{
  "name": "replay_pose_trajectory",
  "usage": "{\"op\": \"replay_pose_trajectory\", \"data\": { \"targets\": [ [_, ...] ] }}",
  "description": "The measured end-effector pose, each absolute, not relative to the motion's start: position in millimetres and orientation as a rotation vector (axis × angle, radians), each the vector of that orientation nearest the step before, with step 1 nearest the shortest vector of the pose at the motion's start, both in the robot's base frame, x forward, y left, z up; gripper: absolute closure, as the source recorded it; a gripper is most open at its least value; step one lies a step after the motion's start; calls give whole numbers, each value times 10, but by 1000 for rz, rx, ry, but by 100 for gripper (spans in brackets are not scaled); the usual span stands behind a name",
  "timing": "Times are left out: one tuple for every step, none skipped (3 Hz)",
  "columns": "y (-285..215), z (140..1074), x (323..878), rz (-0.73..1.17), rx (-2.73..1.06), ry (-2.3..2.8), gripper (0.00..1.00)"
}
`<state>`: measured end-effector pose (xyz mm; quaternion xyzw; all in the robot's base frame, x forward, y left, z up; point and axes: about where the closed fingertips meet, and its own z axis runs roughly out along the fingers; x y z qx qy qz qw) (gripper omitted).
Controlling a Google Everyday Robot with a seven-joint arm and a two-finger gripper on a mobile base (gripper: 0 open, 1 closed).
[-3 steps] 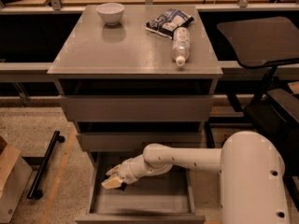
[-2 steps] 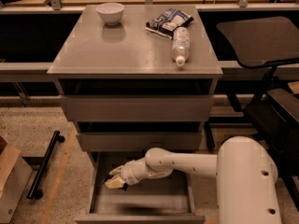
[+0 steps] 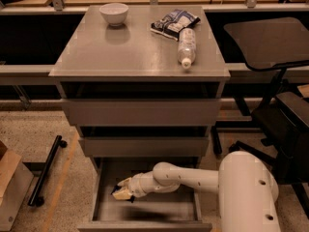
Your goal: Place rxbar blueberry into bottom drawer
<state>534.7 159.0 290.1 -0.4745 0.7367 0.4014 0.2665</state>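
The bottom drawer (image 3: 106,187) is pulled open below two shallower grey drawers. Its flat grey floor shows. My gripper (image 3: 121,192) reaches into it from the right, low over the left part of the floor, on my white arm (image 3: 193,178). A small dark shape sits right at the gripper's tip (image 3: 129,199). I cannot tell if it is the rxbar blueberry, which otherwise does not show.
On the cabinet top (image 3: 120,52) stand a white bowl (image 3: 114,12), a crinkled blue-and-white bag (image 3: 174,22) and a clear plastic bottle (image 3: 186,47) lying down. A dark chair (image 3: 270,47) is at the right. A black bar (image 3: 46,170) lies on the floor at the left.
My gripper has shifted slightly right and lower inside the bottom drawer. Nothing else has moved.
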Motion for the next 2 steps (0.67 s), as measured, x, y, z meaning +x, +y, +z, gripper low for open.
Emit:
{"op": "replay_pose_trajectory", "data": {
  "targets": [
    [1599, 2886, 5345, 1085, -1283, 1991, 100],
    [1679, 2621, 5330, 1098, -1292, 2023, 100]
  ]
}}
